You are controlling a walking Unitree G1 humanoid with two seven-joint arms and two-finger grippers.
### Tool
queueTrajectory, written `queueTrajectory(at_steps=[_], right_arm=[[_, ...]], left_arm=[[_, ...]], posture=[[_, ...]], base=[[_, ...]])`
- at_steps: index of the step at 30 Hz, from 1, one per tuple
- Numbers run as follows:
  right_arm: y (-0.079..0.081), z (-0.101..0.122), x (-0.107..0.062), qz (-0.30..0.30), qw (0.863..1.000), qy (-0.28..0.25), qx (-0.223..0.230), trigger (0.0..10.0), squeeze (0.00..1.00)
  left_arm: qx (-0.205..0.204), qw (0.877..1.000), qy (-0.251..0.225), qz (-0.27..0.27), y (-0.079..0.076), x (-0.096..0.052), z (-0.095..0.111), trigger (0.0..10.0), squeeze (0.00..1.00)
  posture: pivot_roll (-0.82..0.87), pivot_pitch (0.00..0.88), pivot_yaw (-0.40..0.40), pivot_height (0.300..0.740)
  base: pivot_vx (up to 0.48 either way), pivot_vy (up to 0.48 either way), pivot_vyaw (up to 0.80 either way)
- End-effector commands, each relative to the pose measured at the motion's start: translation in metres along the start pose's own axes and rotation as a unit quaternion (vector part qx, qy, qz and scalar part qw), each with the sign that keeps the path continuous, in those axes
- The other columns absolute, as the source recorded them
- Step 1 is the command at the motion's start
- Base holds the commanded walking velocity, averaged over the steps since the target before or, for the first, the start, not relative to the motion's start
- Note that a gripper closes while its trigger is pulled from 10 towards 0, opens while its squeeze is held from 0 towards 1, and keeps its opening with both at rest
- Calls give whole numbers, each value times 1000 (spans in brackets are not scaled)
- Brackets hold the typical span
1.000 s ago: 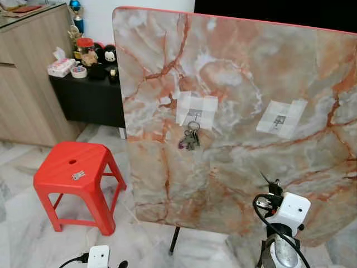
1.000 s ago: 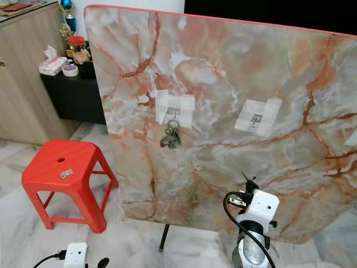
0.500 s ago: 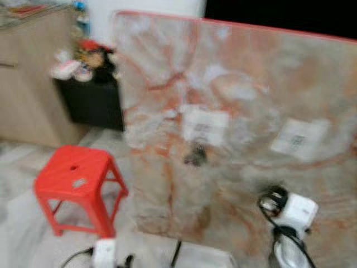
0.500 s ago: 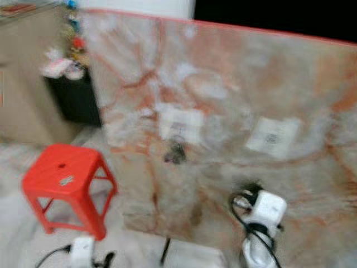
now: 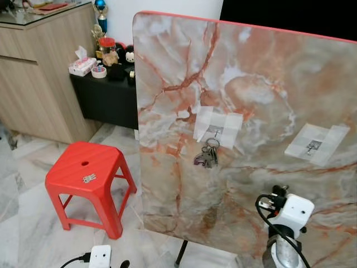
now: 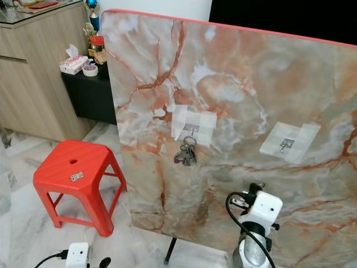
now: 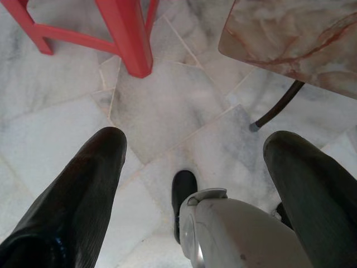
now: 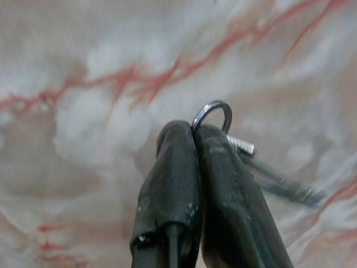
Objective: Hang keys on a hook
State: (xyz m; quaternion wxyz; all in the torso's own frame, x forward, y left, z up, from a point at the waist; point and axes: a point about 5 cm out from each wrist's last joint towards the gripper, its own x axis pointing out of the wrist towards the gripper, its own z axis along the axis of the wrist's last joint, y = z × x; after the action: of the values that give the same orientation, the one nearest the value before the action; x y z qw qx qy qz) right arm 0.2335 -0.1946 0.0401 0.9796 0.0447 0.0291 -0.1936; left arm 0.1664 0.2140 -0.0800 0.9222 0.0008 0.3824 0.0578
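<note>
Between the right end effector's [image 8: 192,131] closed fingers: a key ring [image 8: 215,114].

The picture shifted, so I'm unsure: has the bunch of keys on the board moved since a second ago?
No. The keys still hang from the hook on the same taped patch; the camera moved.

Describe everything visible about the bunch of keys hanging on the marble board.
The bunch of keys hangs from the left hook, which sits on a white taped patch on the upright marble-patterned board. A silver ring at the top loops over the hook; several dark metal keys and a purplish piece dangle below, lying against the board. No gripper touches it.
</note>
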Motion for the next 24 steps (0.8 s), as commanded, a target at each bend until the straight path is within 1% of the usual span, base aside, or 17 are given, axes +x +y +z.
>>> queueTrajectory(at_steps=[1, 8, 14, 18, 21, 24], right_arm=[[-2, 8, 0, 1, 1000, -17, -12, 10000, 0], [-5, 19, -1, 1, 999, -36, -19, 10000, 0], [-2, 39, 7, -2, 995, -82, -48, 10000, 0], [4, 47, 10, 16, 990, -105, -92, 10000, 0], [3, 51, 11, -1, 991, -108, -84, 10000, 0], [1, 54, 13, -17, 989, -113, -92, 10000, 0]], left_arm=[[7, 1000, 9, -6, -2, -1, -4, 10000, 0], [8, 1000, 9, -8, -2, -1, -4, 10000, 0], [7, 1000, 9, -6, -2, 0, -3, 10000, 0], [7, 1000, 10, -5, -2, 0, -3, 10000, 0], [7, 1000, 10, -4, -1, 0, -3, 10000, 0], [7, 1000, 10, -4, -1, 0, -3, 10000, 0]], posture=[[55, 0, -94, 740], [50, 0, -93, 740], [52, 0, -94, 740], [54, 0, -95, 740], [54, 0, -95, 740], [54, 0, -96, 740]], base=[[0, 0, 0], [0, 0, 0], [0, 0, 0], [0, 0, 0], [0, 0, 0], [0, 0, 0]])
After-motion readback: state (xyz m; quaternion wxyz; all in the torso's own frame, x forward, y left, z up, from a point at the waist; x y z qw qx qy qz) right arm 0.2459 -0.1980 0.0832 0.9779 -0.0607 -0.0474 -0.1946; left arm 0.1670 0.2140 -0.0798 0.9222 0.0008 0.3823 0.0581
